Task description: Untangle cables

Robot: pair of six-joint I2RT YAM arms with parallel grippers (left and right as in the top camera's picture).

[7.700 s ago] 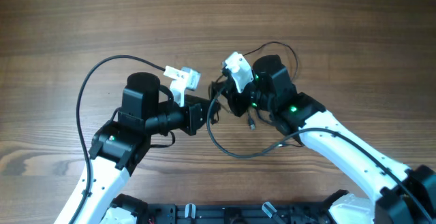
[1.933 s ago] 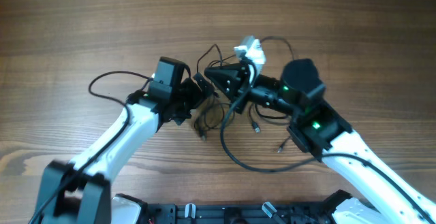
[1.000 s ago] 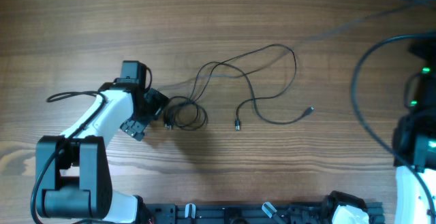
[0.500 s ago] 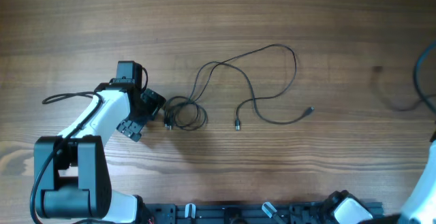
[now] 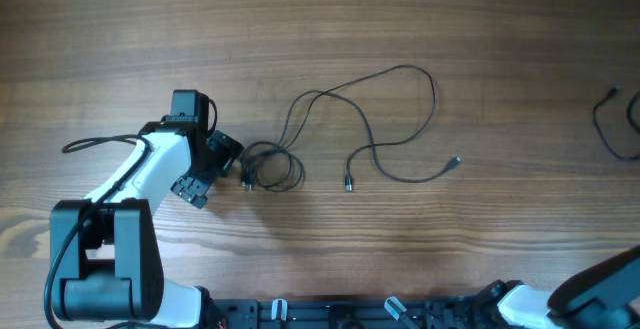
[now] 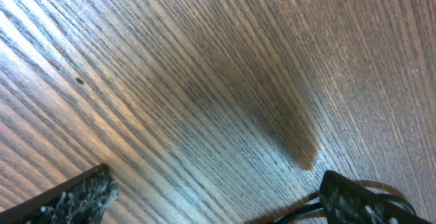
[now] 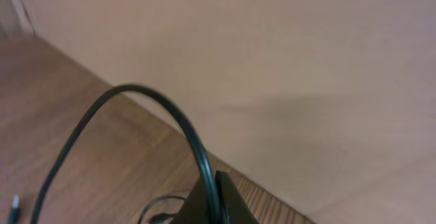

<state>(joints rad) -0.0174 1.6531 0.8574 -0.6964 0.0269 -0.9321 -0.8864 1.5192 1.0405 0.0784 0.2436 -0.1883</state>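
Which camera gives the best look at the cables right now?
Overhead: it shows the cables whole, a small coil beside the left gripper and a long loose run to its right. Left wrist catches only a few strands at its bottom edge; right wrist shows nothing clear of them.

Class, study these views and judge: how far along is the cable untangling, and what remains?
Done: most of the cables lie spread in open loops, with two plug ends lying free. In hand: a cable, in the right gripper; the left fingers stand open beside a small coil. Left: that coil is bunched and appears joined to the loops, so it needs drawing out.
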